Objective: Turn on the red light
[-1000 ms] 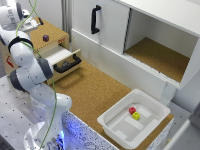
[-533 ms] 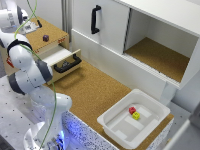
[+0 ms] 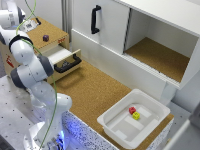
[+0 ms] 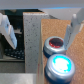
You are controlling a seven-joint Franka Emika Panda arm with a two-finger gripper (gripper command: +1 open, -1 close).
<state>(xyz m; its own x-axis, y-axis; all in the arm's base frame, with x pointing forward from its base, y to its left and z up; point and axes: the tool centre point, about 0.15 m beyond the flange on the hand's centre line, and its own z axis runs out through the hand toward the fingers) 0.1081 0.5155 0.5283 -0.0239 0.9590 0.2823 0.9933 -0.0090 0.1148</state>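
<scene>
gripper [image 4: 40, 30] spread open, holding nothing, hovering above the buttons | blue-lit button [image 4: 61, 64] nearest the wrist camera, glowing | red button [image 4: 55, 46] just beyond it on the cork top, unlit | my read: centre one fingertip [image 4: 70, 31] squarely over red, descend straight, clear of blue

From my station I see a white bin [image 3: 120, 131] at the cork table's [image 3: 95, 92] near edge, with a red block [image 3: 132, 110] and a yellow block [image 3: 136, 116] touching each other inside it. Behind it stands a white cabinet [image 3: 150, 37]; its black-handled door [image 3: 95, 19] covers one side, and the other side is an open compartment with a cork floor. On the exterior view's left, a wooden box has a small dark object [image 3: 46, 37] on top and a drawer [image 3: 64, 56] pulled out.
</scene>
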